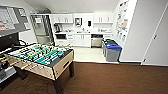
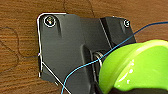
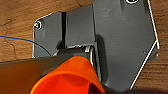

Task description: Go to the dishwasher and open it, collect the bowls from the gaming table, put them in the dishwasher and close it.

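Item one: the gaming table (image 1: 40, 58), at our eleven o'clock in the head view, near us on brown wood-look flooring (image 1: 112, 80). We note a green field, rods with pale handles on the near side, a light wooden body and dark legs. We cannot make out any bowls on it from here.

Item two: the kitchenette across the room, at our twelve o'clock, on a pale floor beyond the brown one. White upper cabinets (image 1: 62, 18) run along the wall, white lower cabinets (image 1: 82, 40) stand under the counter.

Item three: the dishwasher (image 1: 96, 40), a steel-fronted unit under the counter, just to the one o'clock side of the white lower cabinets. We cannot tell from this far whether its door is open or closed.

Item four: two bins at our one o'clock, in front of the dishwasher's side of the counter; the nearer bin (image 1: 113, 51) is grey with a blue lid, the farther bin (image 1: 107, 45) stands just behind it.

Item five: a green bowl (image 2: 140, 70), large in the left wrist view, beside the robot's dark plate, with a thin blue cable (image 2: 82, 68) crossing the plate. Whether the left gripper's fingers are apart, together or clamped on it, we cannot tell.

Item six: an orange bowl (image 3: 72, 77), large in the right wrist view, likewise against the dark plate. The right gripper's state we cannot tell either.
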Controlling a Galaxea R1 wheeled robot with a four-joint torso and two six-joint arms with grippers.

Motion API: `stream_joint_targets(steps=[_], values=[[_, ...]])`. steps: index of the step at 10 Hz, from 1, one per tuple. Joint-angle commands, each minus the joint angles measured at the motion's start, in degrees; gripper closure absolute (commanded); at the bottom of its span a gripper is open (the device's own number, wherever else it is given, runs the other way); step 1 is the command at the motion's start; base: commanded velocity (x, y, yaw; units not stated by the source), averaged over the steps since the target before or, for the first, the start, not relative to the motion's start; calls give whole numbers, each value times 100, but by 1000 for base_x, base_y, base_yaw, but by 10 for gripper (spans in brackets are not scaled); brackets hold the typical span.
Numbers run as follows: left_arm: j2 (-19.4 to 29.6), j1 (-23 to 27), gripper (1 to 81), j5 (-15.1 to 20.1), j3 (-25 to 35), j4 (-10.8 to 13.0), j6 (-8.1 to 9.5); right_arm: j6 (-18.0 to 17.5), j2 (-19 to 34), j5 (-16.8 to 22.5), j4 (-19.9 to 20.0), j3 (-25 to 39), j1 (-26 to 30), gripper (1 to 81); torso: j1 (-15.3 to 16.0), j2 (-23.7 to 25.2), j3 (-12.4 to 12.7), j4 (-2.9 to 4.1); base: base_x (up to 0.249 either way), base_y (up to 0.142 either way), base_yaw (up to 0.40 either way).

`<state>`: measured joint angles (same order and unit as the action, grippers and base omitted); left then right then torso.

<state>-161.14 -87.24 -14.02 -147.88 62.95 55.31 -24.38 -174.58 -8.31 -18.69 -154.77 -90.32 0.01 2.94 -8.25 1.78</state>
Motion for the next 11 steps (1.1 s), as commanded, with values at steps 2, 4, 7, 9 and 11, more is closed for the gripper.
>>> stream_joint_targets(steps=[2, 4, 7, 9, 11], values=[[125, 193, 811, 163, -4, 77, -20, 30, -53, 269, -65, 36, 185, 811, -1, 0, 0, 0, 125, -64, 0], [134, 193, 811, 163, -4, 77, -20, 30, -53, 269, -65, 35, 185, 811, -1, 0, 0, 0, 125, 0, 0], [134, 193, 811, 162, -4, 77, -20, 30, -62, 269, -65, 36, 185, 811, -1, 0, 0, 0, 124, 0, 0], [134, 193, 811, 154, -4, 85, -20, 30, -62, 269, -65, 36, 185, 811, 0, 0, 0, 0, 124, 0, 0], [134, 193, 811, 163, -4, 77, -20, 30, -62, 269, -65, 27, 185, 811, -1, 0, 0, 0, 124, 0, 0]])
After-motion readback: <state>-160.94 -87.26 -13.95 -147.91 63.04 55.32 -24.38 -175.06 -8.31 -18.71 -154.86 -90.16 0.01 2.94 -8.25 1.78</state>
